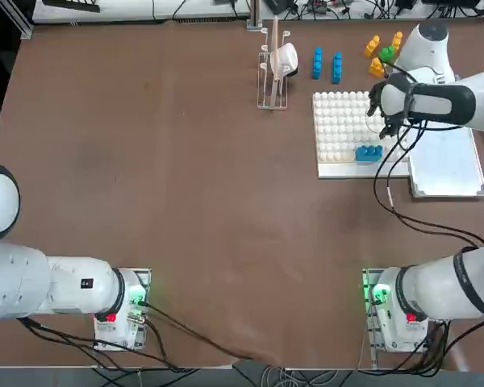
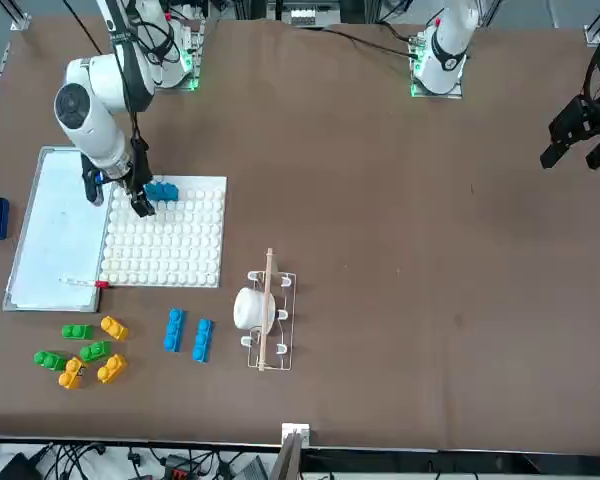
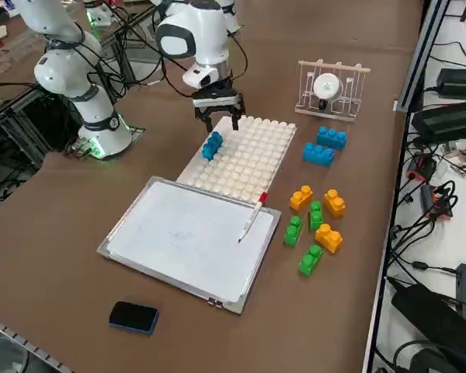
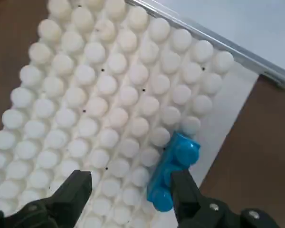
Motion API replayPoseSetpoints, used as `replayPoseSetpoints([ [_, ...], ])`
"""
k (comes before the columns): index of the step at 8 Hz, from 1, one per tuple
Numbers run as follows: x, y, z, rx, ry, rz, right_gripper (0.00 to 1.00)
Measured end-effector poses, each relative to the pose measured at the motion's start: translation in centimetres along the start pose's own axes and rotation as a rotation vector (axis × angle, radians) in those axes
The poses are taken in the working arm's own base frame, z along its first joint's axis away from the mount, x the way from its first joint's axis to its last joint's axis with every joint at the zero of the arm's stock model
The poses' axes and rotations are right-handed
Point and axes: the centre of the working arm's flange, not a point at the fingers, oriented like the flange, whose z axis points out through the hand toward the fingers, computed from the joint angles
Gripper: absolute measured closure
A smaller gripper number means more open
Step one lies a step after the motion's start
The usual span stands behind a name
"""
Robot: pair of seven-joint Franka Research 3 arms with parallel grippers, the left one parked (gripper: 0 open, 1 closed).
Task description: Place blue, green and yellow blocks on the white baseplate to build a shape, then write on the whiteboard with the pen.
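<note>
Item, right gripper: hung above the near edge of the white baseplate, fingers pointing down and spread wide apart, holding nothing; in the wrist view the two dark fingertips stood either side of open studs, one of them just beside a blue block. Item, blue block on the plate: one short brick seated on the studs at the plate's near edge, about midway along it, apart from both fingers. Item, white baseplate: square studded plate, flat on the brown table, otherwise bare of bricks. Item, whiteboard: smooth framed board lying flat, touching or just beside the plate's side, on the robot's right. Item, pen: slim white marker with a red end, resting on the board's far edge, red end toward the plate. Item, dark blue eraser: on the table beyond the board's outer side, apart from it. Item, two loose blue blocks: side by side on the table past the plate's far edge. Item, green and yellow-orange blocks: a loose cluster on the table, farther out, beyond the board's far end. Item, wire rack: stood left of the loose blue blocks, holding a white round object.
</note>
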Motion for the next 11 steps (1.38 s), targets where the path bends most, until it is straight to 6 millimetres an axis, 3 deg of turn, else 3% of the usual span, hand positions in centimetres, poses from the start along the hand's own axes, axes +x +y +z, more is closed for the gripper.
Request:
replayPoseSetpoints([
  [2,1.7,-2.3,-1.9,0.034,0.024,-0.195,0.0],
  [5,3.9,-8.6,-3.2,0.009,0.041,-0.499,0.0],
  [8,3.2,-14.5,-2.2,0.018,0.064,-0.728,0.0],
  [11,3.5,-18.5,-1.7,0.065,0.065,-0.843,0.0],
])
